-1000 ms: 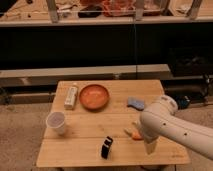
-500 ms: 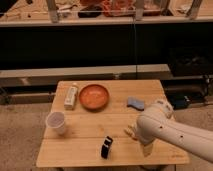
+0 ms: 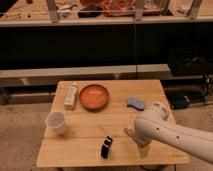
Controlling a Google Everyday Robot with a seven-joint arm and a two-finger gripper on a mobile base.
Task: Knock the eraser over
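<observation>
The eraser (image 3: 106, 147) is a small black block with a pale stripe, standing upright near the front edge of the wooden table (image 3: 85, 122). My gripper (image 3: 142, 149) hangs below the white arm (image 3: 165, 130) at the front right of the table, a short way to the right of the eraser and apart from it. The arm hides the carrot.
An orange bowl (image 3: 93, 96) sits at the back middle. A long white bar (image 3: 71, 96) lies at the back left. A pale cup (image 3: 56, 122) stands at the left. A blue-grey pad (image 3: 135, 103) lies at the right. Dark shelving runs behind the table.
The arm and gripper have moved left toward the eraser, covering the carrot. The eraser has not moved.
</observation>
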